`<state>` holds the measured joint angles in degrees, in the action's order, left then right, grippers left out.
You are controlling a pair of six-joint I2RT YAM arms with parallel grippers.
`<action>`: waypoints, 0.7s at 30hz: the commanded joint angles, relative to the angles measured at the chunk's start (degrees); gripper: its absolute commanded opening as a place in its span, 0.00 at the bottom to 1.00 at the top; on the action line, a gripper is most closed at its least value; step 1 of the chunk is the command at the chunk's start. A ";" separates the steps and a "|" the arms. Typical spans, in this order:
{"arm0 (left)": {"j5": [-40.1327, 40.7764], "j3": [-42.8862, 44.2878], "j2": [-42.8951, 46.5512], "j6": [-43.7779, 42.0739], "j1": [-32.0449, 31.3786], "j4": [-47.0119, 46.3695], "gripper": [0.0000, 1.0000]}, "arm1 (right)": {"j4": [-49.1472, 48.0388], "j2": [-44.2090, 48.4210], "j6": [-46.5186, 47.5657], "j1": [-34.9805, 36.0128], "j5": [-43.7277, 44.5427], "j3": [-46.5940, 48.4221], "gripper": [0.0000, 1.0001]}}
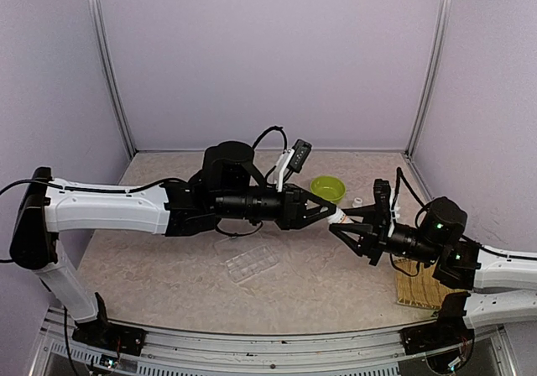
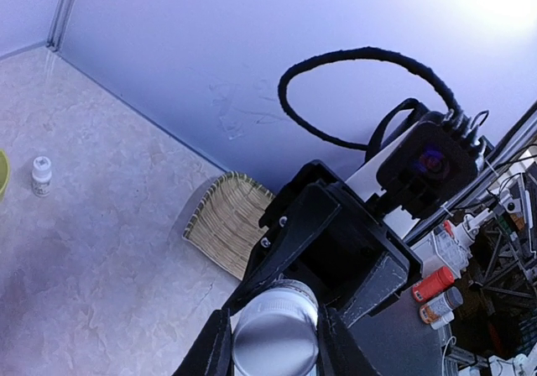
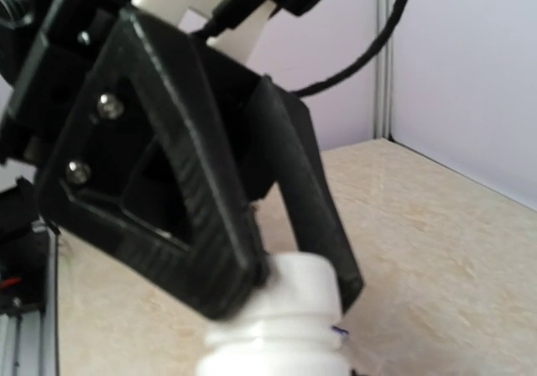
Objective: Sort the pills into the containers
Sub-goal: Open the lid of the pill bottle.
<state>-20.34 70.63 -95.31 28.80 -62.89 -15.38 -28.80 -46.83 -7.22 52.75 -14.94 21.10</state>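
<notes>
The pill box (image 1: 252,263) lies on the counter (image 1: 168,267) below, while the jaws of the left gripper (image 1: 332,215) and right gripper (image 1: 341,226) both clamp one white bottle (image 3: 268,351) in mid-air, likely to unscrew its cap (image 3: 295,285).

White bottle (image 1: 342,217): the lower edge cuts it off in both wrist views, so only one end shows. Left gripper (image 3: 294,279), clamped on that bottle: blurred at close range in the right wrist view. Pill box (image 1: 252,263), nearer the arm bases than the bottle: compartment contents too small to tell. Woven mat (image 2: 222,225), beyond the bottle: one corner hidden behind the right gripper (image 2: 289,296). Lime-green bowl (image 2: 2,174), far left of the bottle: cut by the picture's edge, a sliver showing. Small vial (image 2: 40,176), also left of the bottle: label illegible.
</notes>
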 commanded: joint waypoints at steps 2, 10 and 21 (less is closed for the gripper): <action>9.60 4.16 -0.76 3.20 1.37 7.45 0.23 | 5.17 2.85 4.71 0.62 1.44 1.11 0.00; 17.05 8.23 -2.18 7.07 0.32 14.49 0.23 | 5.94 2.02 6.41 0.64 3.93 0.65 0.00; 20.66 8.32 -1.05 8.77 0.51 12.75 0.24 | 1.87 1.54 6.18 0.64 4.01 -1.37 0.00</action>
<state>-2.61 78.00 -96.92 37.52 -62.54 -2.50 -24.69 -45.54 -1.08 53.08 -10.39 20.69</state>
